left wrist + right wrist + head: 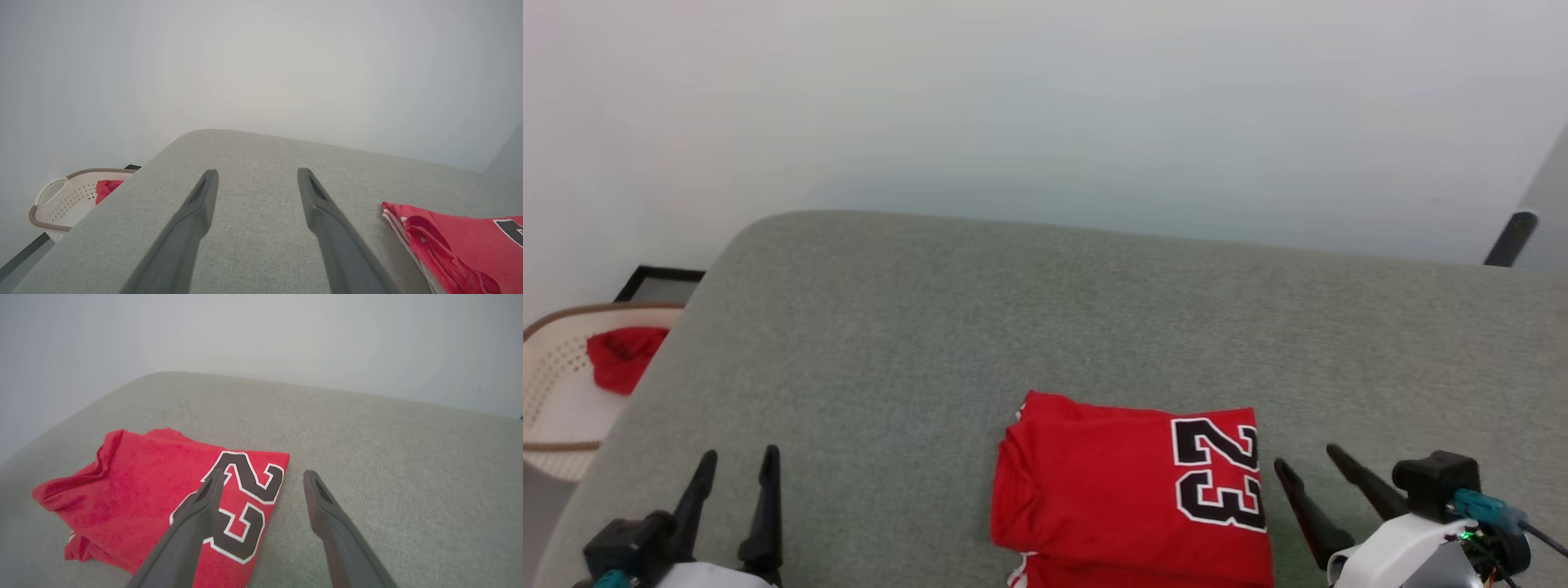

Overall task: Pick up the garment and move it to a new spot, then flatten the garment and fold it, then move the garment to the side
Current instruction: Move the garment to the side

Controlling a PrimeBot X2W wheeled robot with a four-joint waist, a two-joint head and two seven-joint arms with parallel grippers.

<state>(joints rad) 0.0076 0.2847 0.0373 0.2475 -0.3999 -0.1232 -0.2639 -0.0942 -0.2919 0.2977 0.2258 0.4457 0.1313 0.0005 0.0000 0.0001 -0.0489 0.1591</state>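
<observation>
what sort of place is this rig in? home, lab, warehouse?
Probably a home-like laundry corner, possibly staged. A folded red shirt lies on a grey fabric-covered table, a perforated laundry basket holding a red cloth stands beside it, and a plain white wall is behind.

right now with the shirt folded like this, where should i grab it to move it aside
Probably the right edge of the garment, beside the printed number, coming in low from the right with the open right gripper, which is nearest. That edge lies straight and flat on the table; the left edge is rumpled.
</observation>
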